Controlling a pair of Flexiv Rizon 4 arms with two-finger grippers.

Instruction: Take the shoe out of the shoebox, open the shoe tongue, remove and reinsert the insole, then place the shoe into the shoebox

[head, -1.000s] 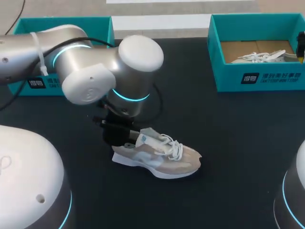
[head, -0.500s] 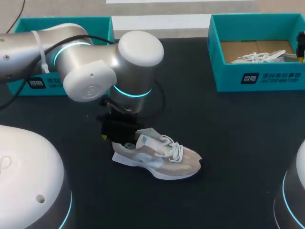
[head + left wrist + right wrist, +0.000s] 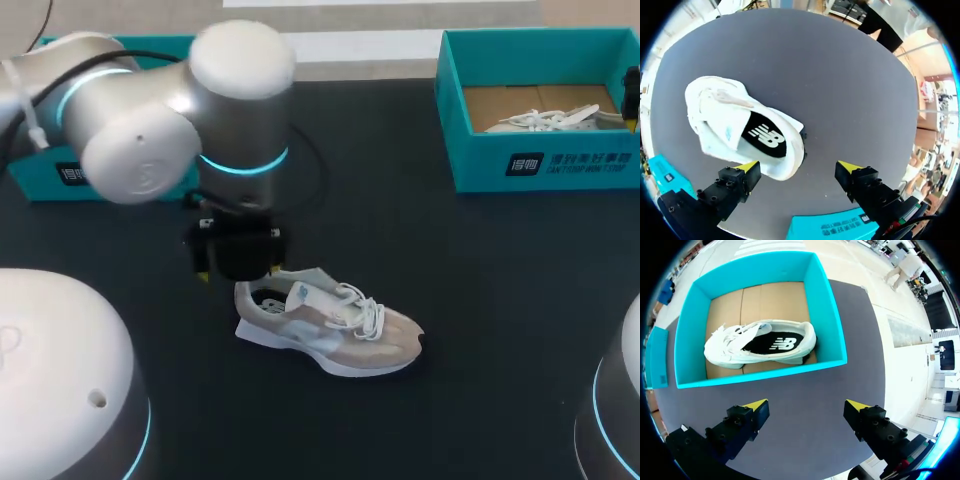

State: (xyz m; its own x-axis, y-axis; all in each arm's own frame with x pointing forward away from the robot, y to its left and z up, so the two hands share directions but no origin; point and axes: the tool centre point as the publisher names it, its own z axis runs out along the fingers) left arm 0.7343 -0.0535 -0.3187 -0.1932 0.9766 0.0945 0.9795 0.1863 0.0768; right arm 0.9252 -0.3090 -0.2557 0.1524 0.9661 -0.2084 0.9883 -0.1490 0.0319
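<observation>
My left pincer (image 3: 799,167) is released, its yellow-tipped fingers spread wide with nothing between them. It hangs over the heel end of the shoe (image 3: 740,130), which serves as my reference for everything else. In the head view the left pincer (image 3: 237,262) sits just behind and above the heel. From the wrist camera one finger looks very close to the heel's rim, though I cannot tell whether it touches.

The shoe (image 3: 330,325) lies upright on its sole on the dark tabletop (image 3: 450,300), out of any box, with its toe pointing away from the left pincer. The black insole (image 3: 765,140) shows inside the shoe's opening, and the white tongue (image 3: 727,132) lies forward of it towards the laces.

Well apart from the shoe, beyond its toe side, stands a teal shoebox (image 3: 540,165) holding a second shoe (image 3: 550,118). My right pincer (image 3: 806,405) is also released and bare, far from the shoe on the tabletop. It hangs over the tabletop just short of that shoebox (image 3: 765,375), looking down on the second shoe (image 3: 760,345) lying upright on its sole on the cardboard floor.

Another shoebox (image 3: 60,175) stands on the shoe's heel side, behind my left arm.
</observation>
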